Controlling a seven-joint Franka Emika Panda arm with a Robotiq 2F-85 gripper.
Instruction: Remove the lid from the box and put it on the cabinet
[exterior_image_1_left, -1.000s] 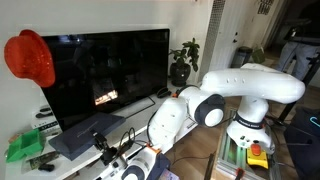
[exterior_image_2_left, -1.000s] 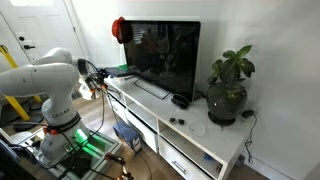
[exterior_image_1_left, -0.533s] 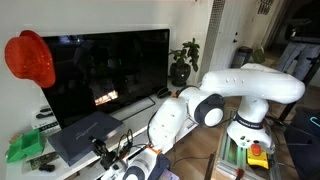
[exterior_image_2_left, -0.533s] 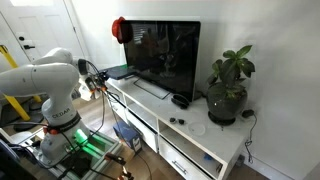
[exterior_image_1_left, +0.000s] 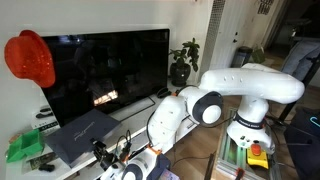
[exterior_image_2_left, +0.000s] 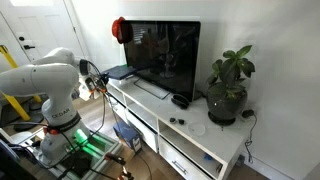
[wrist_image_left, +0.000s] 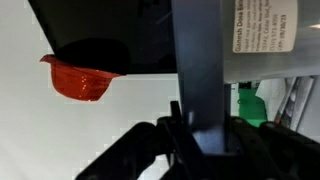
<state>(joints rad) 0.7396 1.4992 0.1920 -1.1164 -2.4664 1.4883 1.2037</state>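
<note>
The cabinet (exterior_image_2_left: 160, 108) shows at full length in only an exterior view, running from the middle left of the frame down to the lower right. The black TV (exterior_image_2_left: 165, 57) stands on it, with a potted plant (exterior_image_2_left: 228, 85) to the right. The white robot arm (exterior_image_1_left: 235, 95) fills the right half of an exterior view, while it sits at the far left in the view along the cabinet.

The lid (exterior_image_1_left: 82, 133) is at the lower left of the frame, tilted up in front of the TV's lower corner. From the other side it is only a small dark patch (exterior_image_2_left: 122, 71).

The wrist view alone shows the fingers clearly. The gripper (wrist_image_left: 200, 140) is opening its fingers at the lid's edge, which rises as a dark vertical band through the frame.

I cannot separate the box from the lid in any view. A red hat (wrist_image_left: 85, 78) and a green container (wrist_image_left: 250, 105) flank the band, and the container is partly cut off.
</note>
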